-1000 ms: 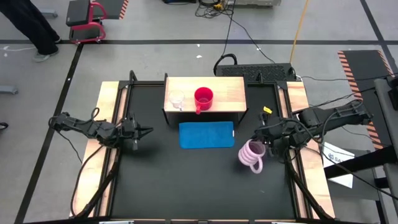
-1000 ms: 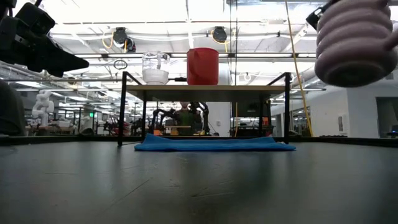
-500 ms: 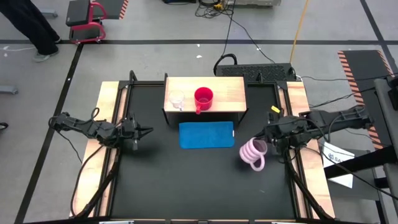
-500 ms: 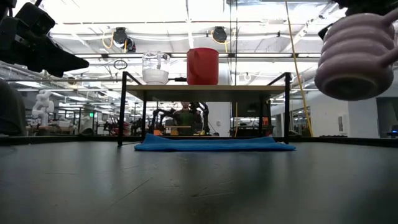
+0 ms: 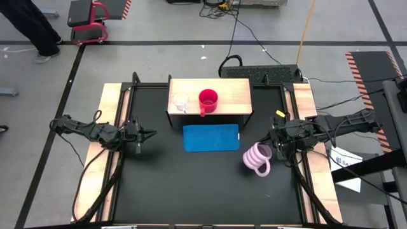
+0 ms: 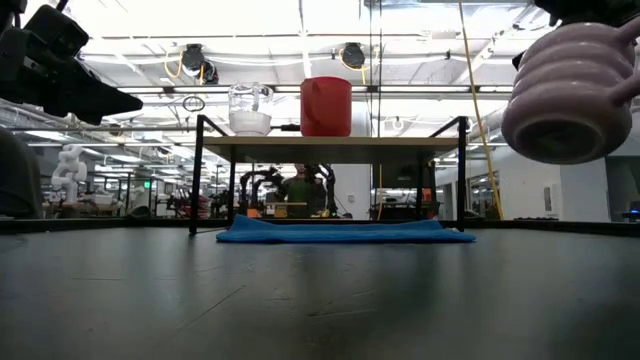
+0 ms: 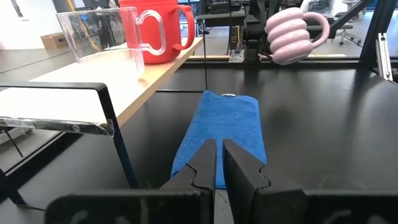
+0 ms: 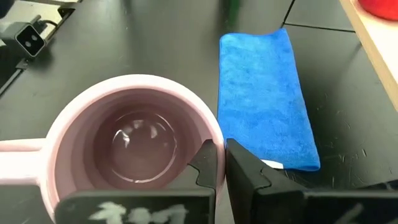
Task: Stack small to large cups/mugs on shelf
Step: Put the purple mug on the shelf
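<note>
High view: right gripper (image 5: 272,147), lower right of centre, fingers clamped on rim of ribbed lilac mug (image 5: 257,158); mug held tilted, clear of the tabletop per low view. Shelf (image 5: 232,92) at upper centre carries clear glass cup (image 5: 180,101) w/ red mug (image 5: 208,100) just beside it, to its right. Blue mat (image 5: 211,137) lies flat directly below shelf in frame. Left gripper (image 5: 150,134) at centre left, fingers together, holding nothing, well apart from cups.
</note>
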{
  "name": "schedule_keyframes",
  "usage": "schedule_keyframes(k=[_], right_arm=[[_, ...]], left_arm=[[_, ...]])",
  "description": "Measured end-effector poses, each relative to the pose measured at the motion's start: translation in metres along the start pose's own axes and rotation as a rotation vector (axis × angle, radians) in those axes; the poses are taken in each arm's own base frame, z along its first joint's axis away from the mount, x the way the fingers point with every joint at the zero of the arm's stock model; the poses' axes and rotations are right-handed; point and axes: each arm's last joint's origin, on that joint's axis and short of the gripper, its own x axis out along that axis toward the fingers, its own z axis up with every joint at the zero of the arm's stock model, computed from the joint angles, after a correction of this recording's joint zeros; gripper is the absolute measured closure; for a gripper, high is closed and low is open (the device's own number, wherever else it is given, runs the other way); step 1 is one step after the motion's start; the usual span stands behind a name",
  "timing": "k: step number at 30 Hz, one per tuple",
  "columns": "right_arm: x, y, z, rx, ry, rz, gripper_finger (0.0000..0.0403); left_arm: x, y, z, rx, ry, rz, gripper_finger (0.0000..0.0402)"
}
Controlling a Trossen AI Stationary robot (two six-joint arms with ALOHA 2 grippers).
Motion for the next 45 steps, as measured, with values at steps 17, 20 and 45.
schedule_keyframes(k=[17,20,45], right_arm=[[0.006,-0.006,-0.003,-0.009,-0.021,-0.047,0.0398],[0.006,-0.010,-0.001,-0.017,-0.040,-0.072,0.0398],[0.025,-0.057,0.006,0.069,-0.052,-0.178,0.0397]], left_arm=[[0.000,0.000,-0.001,0.007,0.005,-0.018,0.0371],[0.000,-0.001,-0.001,0.007,0.006,-0.018,0.0371],[0.000,-0.001,-0.001,0.005,0.007,-0.019,0.0371]])
